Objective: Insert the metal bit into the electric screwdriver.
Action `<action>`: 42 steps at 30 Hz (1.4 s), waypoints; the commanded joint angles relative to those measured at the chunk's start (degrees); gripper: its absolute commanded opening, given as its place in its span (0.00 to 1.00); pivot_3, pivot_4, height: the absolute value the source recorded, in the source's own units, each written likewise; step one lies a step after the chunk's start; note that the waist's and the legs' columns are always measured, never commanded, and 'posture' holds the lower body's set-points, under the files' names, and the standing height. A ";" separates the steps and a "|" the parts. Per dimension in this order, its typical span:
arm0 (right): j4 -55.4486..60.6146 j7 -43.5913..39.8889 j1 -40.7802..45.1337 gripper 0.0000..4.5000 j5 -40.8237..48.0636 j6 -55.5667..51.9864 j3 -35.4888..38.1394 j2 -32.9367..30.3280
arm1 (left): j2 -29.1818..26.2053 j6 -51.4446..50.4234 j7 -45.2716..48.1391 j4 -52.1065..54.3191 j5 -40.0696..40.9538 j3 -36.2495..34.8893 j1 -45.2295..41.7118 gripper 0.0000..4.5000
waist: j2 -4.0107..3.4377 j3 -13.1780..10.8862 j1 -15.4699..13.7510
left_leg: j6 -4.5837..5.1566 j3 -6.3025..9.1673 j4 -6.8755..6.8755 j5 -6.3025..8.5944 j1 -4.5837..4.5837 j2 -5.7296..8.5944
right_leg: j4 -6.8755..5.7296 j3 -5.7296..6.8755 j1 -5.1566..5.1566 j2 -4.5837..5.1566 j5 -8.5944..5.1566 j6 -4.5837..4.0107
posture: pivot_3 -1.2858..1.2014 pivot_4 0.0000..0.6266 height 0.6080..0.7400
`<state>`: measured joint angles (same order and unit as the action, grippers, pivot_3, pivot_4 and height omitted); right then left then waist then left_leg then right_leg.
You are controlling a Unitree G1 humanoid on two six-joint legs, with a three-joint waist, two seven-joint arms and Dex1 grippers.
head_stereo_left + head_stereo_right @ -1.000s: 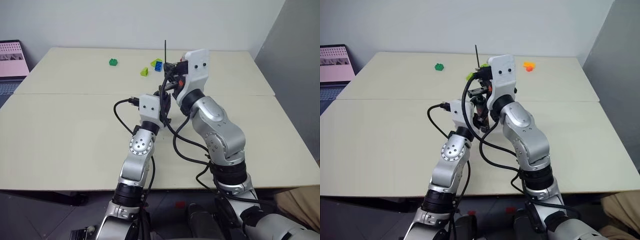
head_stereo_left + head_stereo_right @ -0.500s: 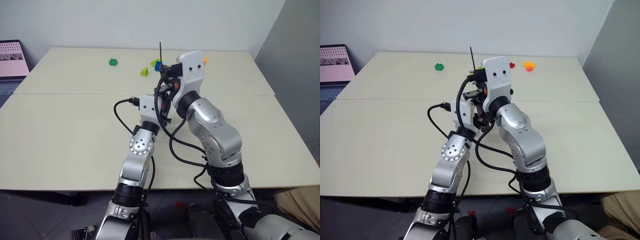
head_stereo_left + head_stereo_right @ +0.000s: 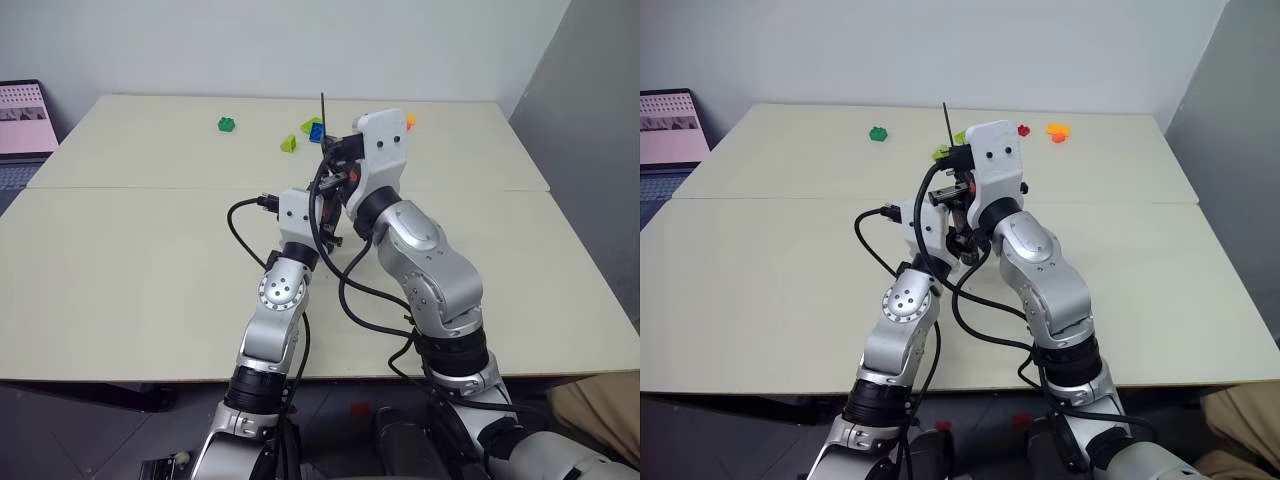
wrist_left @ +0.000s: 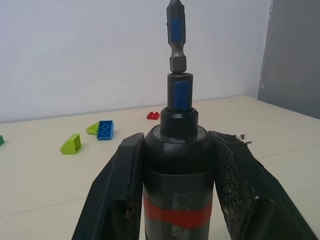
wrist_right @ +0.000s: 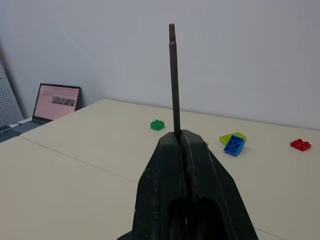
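Moved: your right claw (image 5: 179, 136) and its white wrist housing have slid a little toward the left claw (image 4: 177, 141). The left arm and the toy bricks have stayed where they were.
Right claw: closed on the thin, straight, dark grey metal bit (image 5: 173, 80), pinching it low down. Most of the rod stands free above the fingertips.
Left claw: closed around the slim black electric screwdriver (image 4: 179, 175), one finger on each side just above its red band.
Screwdriver axis: upright, with its dark bluish tip (image 4: 178, 92) pointing up out of the left claw.
Bit axis: also upright, so the two long axes run nearly parallel.
Key relation: the right claw sits above and just beyond the left claw, so the metal bit is over the tip rather than beside it. The right arm is the one that has to bring it in.
Above the tip: a grey hex-ended piece with a blue band (image 4: 175, 35) stands straight over the tip, in line with it. You cannot tell whether it is the bit's lower end, or whether it is seated.
Next move, as a judgement: hold the left claw steady and ease the right claw straight down along that shared axis. A small tilt could jam the bit.
Counter (image 3: 120, 260): the green brick (image 3: 227, 124) lies well beyond both claws.
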<state>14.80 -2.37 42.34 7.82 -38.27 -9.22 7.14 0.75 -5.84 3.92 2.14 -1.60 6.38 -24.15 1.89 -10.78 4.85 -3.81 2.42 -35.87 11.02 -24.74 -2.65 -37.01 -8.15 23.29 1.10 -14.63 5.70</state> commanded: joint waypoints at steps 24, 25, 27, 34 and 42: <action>3.62 -0.26 -0.12 0.00 -0.32 0.51 -0.65 -0.19 | -0.37 -1.09 -0.80 -0.26 -0.85 -0.44 0.49 0.36 | 0.00 0.00 0.01 | 0.00 0.00 0.05 0.00 0.00 0.00 | 0.04 0.00 0.02 0.00 -0.01 -0.02 | 0.52 0.24 1.00; 3.70 -0.31 -0.15 0.00 -0.32 0.72 -0.69 -0.21 | -0.37 -1.12 -0.81 -0.27 -0.86 -0.43 0.51 0.36 | 0.00 0.00 0.01 | 0.00 0.00 0.05 0.00 0.00 -0.01 | 0.04 0.00 0.02 0.00 -0.01 -0.02 | 0.52 0.24 1.00; 3.82 -0.41 -0.15 0.00 -0.34 1.22 -0.73 -0.25 | -0.37 -1.13 -0.81 -0.27 -0.89 -0.40 0.55 0.36 | 0.00 0.00 0.02 | 0.00 0.00 0.05 0.00 0.00 0.00 | 0.05 0.00 0.02 0.00 -0.01 -0.02 | 0.52 0.24 1.00; 4.09 -0.42 -0.04 0.00 -1.11 3.17 -1.29 -0.59 | -0.43 -1.11 -0.69 -0.18 -0.93 -0.26 0.82 0.36 | 0.00 0.00 0.02 | 0.00 0.00 0.07 0.00 0.00 0.00 | 0.06 0.00 0.03 0.00 -0.02 -0.03 | 0.52 0.24 1.00; 4.04 -0.68 -0.42 0.00 -1.37 2.49 -1.61 -0.39 | -0.43 -0.92 -0.70 -0.41 -0.95 -0.24 0.86 0.36 | 0.00 0.00 0.03 | 0.00 0.00 0.08 0.00 0.00 -0.01 | 0.07 -0.01 0.03 0.00 -0.02 -0.03 | 0.52 0.24 1.00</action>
<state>16.13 -2.62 41.66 6.40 -36.56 -10.51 6.42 0.73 -5.97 3.85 2.14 -1.62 6.39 -24.11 1.89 -10.78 4.88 -3.81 2.42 -35.78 11.03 -24.74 -2.66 -36.95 -8.15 23.32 1.10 -14.65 5.67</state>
